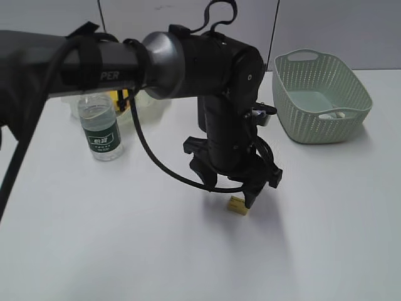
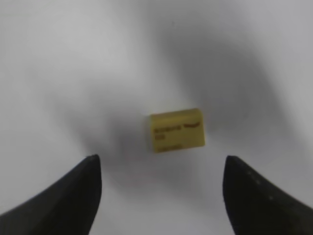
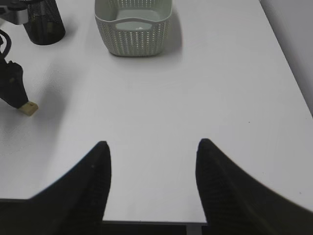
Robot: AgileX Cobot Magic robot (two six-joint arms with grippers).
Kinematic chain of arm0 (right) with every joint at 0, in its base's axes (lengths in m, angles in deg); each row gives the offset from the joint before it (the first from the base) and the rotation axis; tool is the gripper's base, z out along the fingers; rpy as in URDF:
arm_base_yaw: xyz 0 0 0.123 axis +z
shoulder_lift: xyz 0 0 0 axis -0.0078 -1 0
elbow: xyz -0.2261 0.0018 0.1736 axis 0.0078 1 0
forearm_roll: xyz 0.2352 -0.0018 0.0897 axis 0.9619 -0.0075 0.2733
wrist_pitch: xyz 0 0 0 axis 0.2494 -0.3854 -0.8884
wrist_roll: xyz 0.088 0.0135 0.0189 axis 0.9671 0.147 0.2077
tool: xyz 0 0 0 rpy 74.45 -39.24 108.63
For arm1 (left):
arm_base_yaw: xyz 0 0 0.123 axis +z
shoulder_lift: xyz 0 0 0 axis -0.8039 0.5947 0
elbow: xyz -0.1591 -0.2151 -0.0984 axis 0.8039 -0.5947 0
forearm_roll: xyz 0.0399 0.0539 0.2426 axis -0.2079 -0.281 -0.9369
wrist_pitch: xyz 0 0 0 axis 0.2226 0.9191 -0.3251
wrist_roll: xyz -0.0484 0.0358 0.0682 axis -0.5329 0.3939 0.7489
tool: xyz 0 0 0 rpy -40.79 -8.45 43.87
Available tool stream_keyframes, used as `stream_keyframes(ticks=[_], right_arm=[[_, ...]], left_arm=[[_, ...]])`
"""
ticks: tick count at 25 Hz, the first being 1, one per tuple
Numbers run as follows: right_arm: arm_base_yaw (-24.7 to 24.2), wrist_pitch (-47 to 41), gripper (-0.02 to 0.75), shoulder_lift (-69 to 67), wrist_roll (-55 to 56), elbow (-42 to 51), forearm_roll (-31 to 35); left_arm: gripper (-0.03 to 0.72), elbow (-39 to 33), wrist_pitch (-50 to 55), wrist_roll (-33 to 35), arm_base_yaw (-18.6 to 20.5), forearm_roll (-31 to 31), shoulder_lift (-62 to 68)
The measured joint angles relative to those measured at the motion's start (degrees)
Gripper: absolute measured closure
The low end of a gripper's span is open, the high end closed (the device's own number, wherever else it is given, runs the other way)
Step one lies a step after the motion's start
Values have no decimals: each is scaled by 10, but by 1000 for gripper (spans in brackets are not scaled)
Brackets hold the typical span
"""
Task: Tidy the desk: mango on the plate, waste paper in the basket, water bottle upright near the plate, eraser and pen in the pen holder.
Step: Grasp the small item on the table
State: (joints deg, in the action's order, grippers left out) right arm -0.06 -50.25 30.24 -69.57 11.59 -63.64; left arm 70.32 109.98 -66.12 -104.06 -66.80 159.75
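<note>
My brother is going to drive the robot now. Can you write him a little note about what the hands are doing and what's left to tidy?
Left gripper: open, right above the yellow eraser lying on the table, not gripping yet.
Right gripper: open, empty, over bare table.
Water bottle: upright, done.
Basket: something small and white lies inside, maybe the paper.
Pen holder: standing beyond the eraser.
Plate, mango and pen: mostly hidden behind the arm, can't tell.
Left: put the eraser in the pen holder.

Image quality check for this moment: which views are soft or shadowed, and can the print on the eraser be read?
Left wrist view: blurred, eraser lettering unreadable, broad soft shadows around it. Exterior view: the left arm looms large in front, its shadow falling beside the eraser. Right wrist view: evenly lit, basket fairly sharp.
</note>
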Motion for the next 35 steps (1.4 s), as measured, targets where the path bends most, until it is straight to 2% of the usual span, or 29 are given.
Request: stream_keyframes(ticks=[7,19,22,29,35], right_arm=[[0,0,292,0,0,0,0],[0,0,292,0,0,0,0],[0,0,292,0,0,0,0],[0,1,292,0,1,0,0],[0,1,292,0,1,0,0]], left_arm=[[117,18,-13,-26,-6,0,21],[150,18,-28,-33,-11,2,44],[197,19,-34,-34,-11,2,44],[384,19,-35,-35,-11,2,45],[402,23,-22,-23,-11,2,46]])
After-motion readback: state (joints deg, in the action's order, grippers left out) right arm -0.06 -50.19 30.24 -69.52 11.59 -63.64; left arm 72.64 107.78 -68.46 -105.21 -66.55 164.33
